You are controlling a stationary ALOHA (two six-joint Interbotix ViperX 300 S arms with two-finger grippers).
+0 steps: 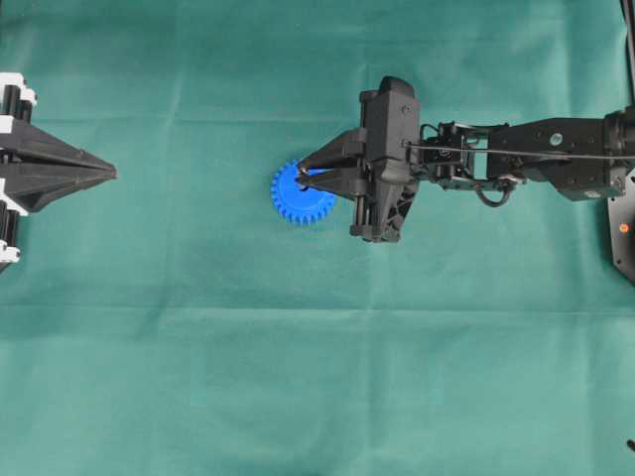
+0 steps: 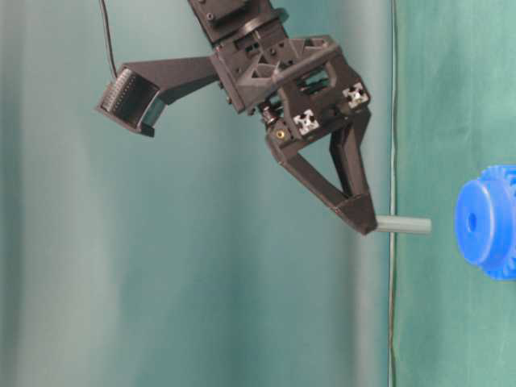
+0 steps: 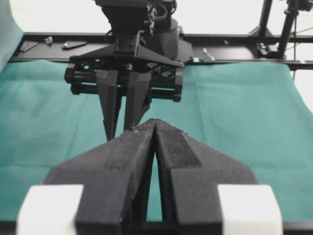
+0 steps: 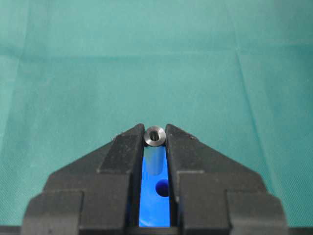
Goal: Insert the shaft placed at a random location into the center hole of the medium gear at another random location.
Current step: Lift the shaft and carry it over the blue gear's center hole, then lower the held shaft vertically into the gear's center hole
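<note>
Clamped on the shaft [image 2: 403, 225], my right gripper [image 1: 310, 171] hangs over the gear [image 1: 298, 194] mid-cloth; shaft axis points down, hole [image 4: 162, 187] just below and slightly off. Left gripper [image 1: 104, 173], jaws together, waits at the left edge.

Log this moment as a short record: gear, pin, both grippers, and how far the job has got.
gear: blue toothed gear lying on the green cloth, hub hole empty
pin: grey pin clamped at the fingertips, sticking out toward the gear, apart from it
right gripper: right gripper shut on the pin, above the gear
left gripper: left gripper shut, holding nothing, at the left edge of the overhead view
progress: pin picked up, not yet inserted
</note>
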